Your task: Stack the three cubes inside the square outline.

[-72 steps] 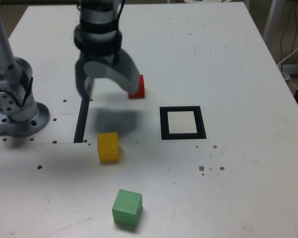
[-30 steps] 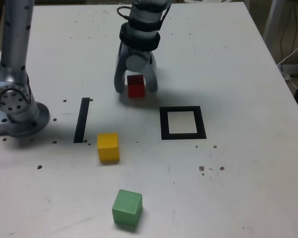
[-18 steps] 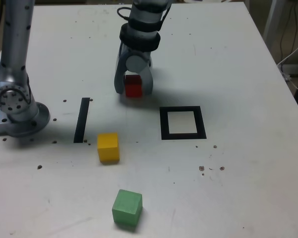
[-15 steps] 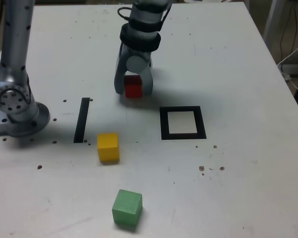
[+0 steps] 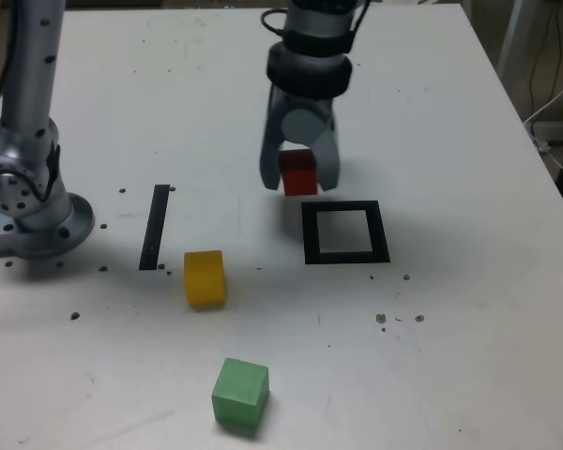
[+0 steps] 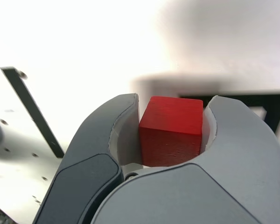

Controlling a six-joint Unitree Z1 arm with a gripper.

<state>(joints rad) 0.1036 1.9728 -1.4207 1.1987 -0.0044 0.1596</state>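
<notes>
Bright, even lighting; the wrist view's white background is overexposed.

The exterior view looks down from above the counter [image 5: 469, 309], taking in the whole scene. The wrist view peers closely between the fingers [image 6: 114, 140]; both share the square outline [image 5: 345, 232].

Red cube [image 5: 298, 172], yellow cube [image 5: 205, 277], green cube [image 5: 240, 393]; black outline [image 5: 344, 232] with white centre; grey gripper [image 5: 298, 178].
</notes>
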